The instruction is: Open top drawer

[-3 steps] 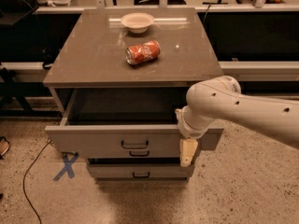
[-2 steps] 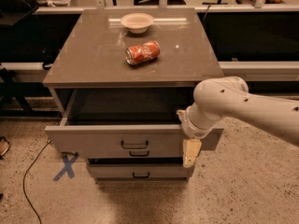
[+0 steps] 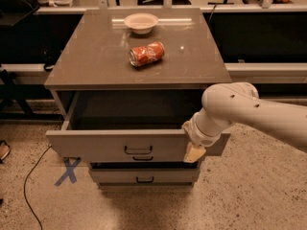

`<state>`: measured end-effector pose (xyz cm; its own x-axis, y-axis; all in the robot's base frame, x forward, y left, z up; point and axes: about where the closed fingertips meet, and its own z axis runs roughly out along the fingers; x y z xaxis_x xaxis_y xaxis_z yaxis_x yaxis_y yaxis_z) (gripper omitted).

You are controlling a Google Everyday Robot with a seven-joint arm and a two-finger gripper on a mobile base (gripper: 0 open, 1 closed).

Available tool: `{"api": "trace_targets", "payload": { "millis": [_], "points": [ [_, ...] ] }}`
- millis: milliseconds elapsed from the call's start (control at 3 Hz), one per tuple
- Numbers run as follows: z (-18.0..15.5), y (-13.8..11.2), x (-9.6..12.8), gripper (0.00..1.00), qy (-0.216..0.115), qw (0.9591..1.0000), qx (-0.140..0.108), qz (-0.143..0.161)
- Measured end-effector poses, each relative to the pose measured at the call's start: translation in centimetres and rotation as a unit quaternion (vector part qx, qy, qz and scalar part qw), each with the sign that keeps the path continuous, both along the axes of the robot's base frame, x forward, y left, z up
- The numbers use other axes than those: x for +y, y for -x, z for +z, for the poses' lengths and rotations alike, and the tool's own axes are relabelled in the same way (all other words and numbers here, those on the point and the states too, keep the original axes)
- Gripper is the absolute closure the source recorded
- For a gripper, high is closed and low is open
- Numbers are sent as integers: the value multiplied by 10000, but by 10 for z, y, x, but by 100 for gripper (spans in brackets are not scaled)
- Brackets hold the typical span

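**Open and hanging out**

Looking at the top drawer (image 3: 110,145) pulled well out beneath the counter (image 3: 91,63), deep grey inside exposed. Spotting the claw (image 3: 194,153) at the front panel's right end, right of the black handle (image 3: 138,151); cannot tell whether clenched or released.

Lab-like office: long desks (image 3: 249,7) behind, speckled floor (image 3: 249,195) with a taped X (image 3: 68,170), gripper (image 3: 194,152) at the top drawer (image 3: 110,145).
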<state>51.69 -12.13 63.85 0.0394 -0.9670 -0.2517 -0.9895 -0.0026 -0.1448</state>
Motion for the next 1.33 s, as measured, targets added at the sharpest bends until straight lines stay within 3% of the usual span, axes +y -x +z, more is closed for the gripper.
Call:
{"api": "trace_targets", "payload": {
  "millis": [667, 1000, 1333],
  "points": [
    [2, 10, -1, 89, -50, 9999, -10, -99],
    [2, 11, -2, 100, -52, 9999, -19, -110],
    [6, 33, -8, 100, -105, 9994, -165, -297]
  ]
}}
